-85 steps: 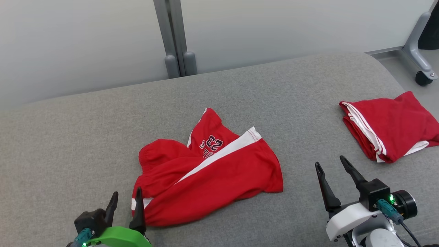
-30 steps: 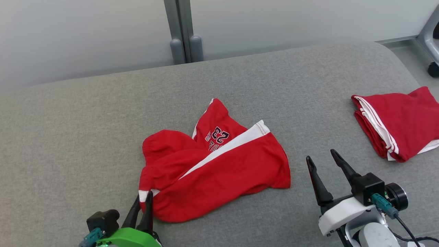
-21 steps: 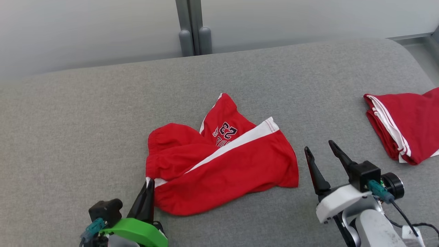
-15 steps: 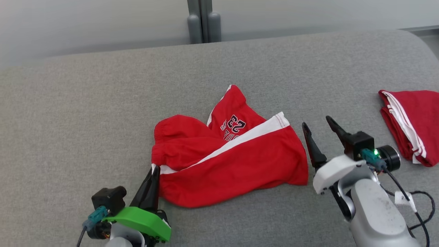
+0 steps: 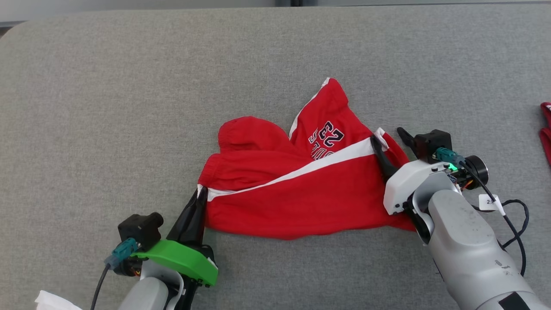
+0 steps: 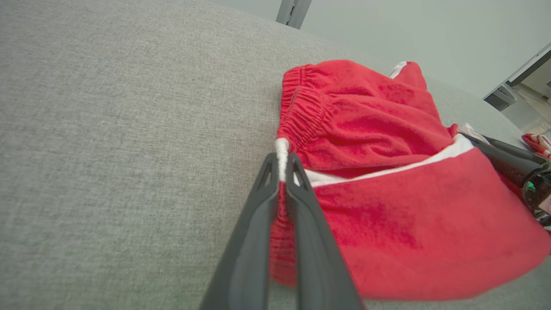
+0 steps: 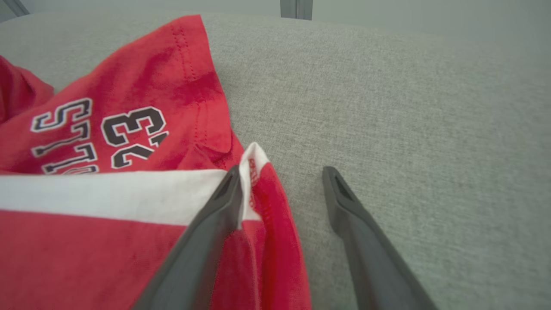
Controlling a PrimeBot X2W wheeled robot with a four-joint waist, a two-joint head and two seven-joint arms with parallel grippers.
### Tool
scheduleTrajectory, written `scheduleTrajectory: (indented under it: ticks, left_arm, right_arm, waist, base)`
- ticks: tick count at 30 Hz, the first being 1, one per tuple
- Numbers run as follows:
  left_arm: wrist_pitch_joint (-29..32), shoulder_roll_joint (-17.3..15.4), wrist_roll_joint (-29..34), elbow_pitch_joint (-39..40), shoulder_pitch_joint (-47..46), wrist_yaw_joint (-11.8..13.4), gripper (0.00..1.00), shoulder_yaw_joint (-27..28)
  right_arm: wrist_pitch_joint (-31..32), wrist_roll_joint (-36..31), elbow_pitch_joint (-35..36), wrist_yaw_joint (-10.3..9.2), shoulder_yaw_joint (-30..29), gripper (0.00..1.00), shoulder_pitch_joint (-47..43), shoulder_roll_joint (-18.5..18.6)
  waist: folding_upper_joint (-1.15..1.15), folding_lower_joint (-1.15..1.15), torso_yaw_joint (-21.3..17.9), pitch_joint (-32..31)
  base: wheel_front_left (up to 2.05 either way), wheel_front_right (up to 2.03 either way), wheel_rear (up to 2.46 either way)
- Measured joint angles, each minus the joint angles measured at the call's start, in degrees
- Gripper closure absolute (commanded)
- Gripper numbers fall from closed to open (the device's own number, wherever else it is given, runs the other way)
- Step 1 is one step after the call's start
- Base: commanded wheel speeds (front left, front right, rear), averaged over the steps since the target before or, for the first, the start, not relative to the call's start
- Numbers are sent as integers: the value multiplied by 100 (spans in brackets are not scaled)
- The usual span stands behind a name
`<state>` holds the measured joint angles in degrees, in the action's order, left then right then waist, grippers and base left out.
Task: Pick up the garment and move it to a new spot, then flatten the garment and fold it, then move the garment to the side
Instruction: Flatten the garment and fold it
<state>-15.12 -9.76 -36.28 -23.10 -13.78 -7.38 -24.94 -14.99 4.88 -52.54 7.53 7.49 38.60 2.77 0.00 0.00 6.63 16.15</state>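
The left gripper [image 5: 201, 193] pinched the waistband corner of the crumpled red white-striped shorts [image 5: 292, 202]. The right gripper [image 5: 386, 134] stood spread astride their opposite hem.

Left gripper [image 5: 201, 190] dark, green bracket [image 5: 172, 258], teal plug [image 5: 124, 249], right gripper [image 5: 387, 134] dark, white mount [image 5: 404, 183], grey forearm [image 5: 465, 241], black cable [image 5: 510, 224], white tag [image 5: 490, 201]

Grey cloth surface [image 5: 107, 107] — a rumpled red garment [image 5: 301, 202] lies on it.

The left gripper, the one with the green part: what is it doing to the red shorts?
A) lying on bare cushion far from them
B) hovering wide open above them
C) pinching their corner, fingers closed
C: the left gripper is shut on the white-trimmed corner of the red shorts.
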Motion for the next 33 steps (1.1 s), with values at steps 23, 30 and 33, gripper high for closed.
scheduleTrajectory:
  ticks: [23,30,33]
  left_arm:
    - [0,-311,-29,810,-511,0,100,124]
    - [1,-1002,-501,1190,-1361,0,100,-180]
    - [160,-1283,-789,1413,-1795,0,100,-282]
  right_arm:
    - [-14,374,3096,0,-560,100,-876,0]
    - [-14,482,3994,0,-623,100,-844,1]
    - [-15,508,4380,0,-623,100,-714,29]
  waist:
    - [0,0,-233,-638]
    - [0,0,-458,-1116]
    - [0,0,-573,-1319]
  base:
    - [0,0,0]
    - [0,0,0]
    - [0,0,0]
